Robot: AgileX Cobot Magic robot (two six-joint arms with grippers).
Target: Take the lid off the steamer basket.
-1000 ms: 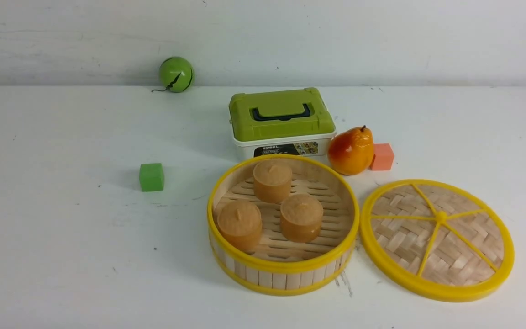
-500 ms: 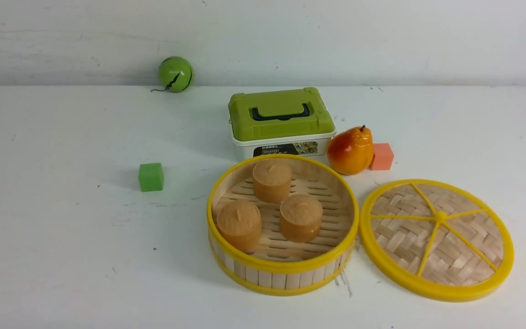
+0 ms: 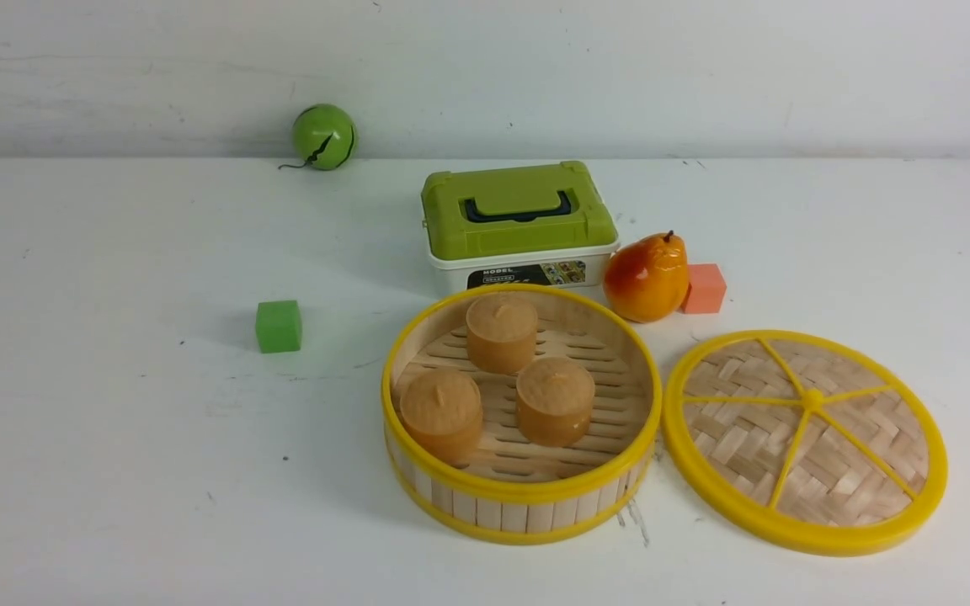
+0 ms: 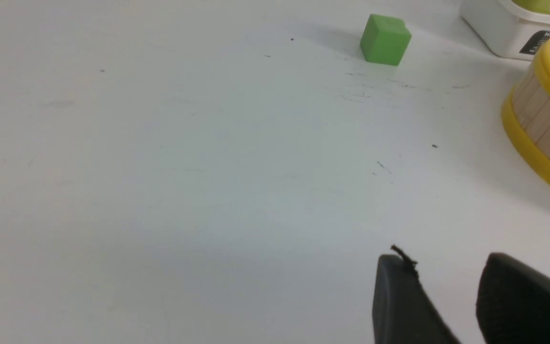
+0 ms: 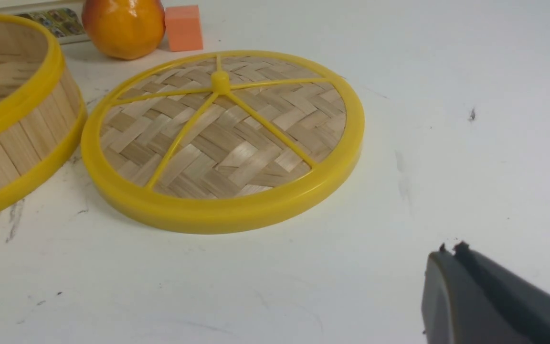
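Front view: lid (image 3: 805, 442) lies flat just beside steamer basket (image 3: 522, 498).

Woven pale bamboo strips fill the lid (image 3: 805, 442), framed by a smooth yellow plastic rim and spokes. The steamer basket (image 3: 522, 497) shows matt wooden slats between glossy yellow plastic bands. Shiny skin on the pear (image 3: 647, 278); the white desk (image 3: 114, 471) looks matt, scuffed with dark marks.
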